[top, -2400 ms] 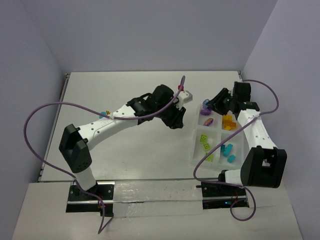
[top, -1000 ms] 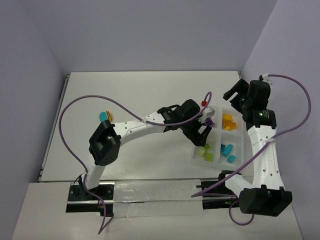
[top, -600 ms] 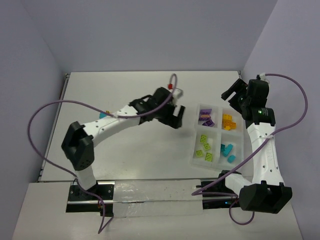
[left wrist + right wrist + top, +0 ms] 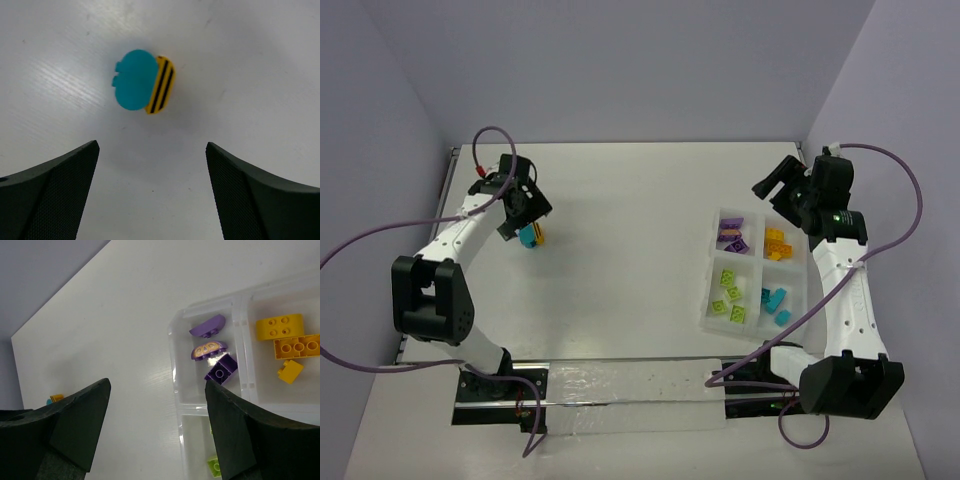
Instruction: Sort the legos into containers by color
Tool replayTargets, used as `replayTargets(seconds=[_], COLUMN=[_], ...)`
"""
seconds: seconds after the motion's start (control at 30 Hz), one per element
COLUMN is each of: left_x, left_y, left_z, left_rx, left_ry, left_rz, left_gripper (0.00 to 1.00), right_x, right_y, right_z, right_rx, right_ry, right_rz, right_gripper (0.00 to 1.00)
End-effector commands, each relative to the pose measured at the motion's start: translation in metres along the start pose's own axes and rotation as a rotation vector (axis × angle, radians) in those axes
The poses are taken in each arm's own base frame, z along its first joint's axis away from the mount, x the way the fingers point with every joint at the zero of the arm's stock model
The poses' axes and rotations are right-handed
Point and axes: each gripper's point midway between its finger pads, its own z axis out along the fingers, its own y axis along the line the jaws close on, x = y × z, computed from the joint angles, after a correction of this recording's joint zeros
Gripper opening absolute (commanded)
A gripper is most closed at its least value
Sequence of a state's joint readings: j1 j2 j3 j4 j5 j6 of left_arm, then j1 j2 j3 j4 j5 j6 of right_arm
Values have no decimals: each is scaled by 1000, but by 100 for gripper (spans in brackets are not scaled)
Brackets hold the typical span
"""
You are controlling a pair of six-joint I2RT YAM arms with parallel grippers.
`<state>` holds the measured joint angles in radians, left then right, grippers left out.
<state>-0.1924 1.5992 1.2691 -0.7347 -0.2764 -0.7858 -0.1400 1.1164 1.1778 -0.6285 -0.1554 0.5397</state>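
Overhead view of a white bench (image 4: 620, 260). At the right, the containers (image 4: 756, 265), a tray of four compartments, hold sorted legos: purple bricks (image 4: 732, 235) upper left, orange-yellow bricks (image 4: 777, 243) upper right, lime green bricks (image 4: 729, 297) lower left, teal bricks (image 4: 776, 302) lower right. One teal-and-yellow pair (image 4: 530, 236) lies loose on the bench at the upper left of the frame, well apart from the tray. The left arm (image 4: 460, 228) hovers over it, jaws spread and empty. The right arm (image 4: 840, 270) hangs near the tray's top edge, jaws spread, holding nothing. Sorting looks nearly done; this joined pair probably needs splitting and binning
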Motion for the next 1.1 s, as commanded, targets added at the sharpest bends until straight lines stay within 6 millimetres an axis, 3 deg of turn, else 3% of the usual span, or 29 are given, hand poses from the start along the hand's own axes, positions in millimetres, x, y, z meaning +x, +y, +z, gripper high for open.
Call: replayTargets(seconds=[0.0, 0.2, 0.37, 0.63, 0.77, 0.87, 1.07], left_x=[4, 3, -5, -40, -39, -24, -11], left_y=[20, 14, 9, -11, -20, -24, -13], left_z=[13, 32, 52, 61, 76, 89, 90], left_rx=[-34, 46, 54, 136, 145, 165, 63], left_ry=[70, 101, 96, -12, 28, 89, 77], left_rz=[-200, -284, -222, -83, -25, -4, 40], left_gripper=[97, 97, 99, 99, 99, 99, 99], right_x=[-9, -5, -5, -1, 0, 0, 1], right_y=[15, 17, 20, 21, 24, 24, 24], right_z=[0, 3, 3, 5, 7, 6, 5], right_rx=[-62, -75, -85, -96, -106, -108, -106], right_ry=[-27, -11, -8, 6, 16, 16, 20], right_rz=[-33, -38, -42, -40, -36, -37, -38], right_gripper=[84, 83, 83, 83, 83, 83, 83])
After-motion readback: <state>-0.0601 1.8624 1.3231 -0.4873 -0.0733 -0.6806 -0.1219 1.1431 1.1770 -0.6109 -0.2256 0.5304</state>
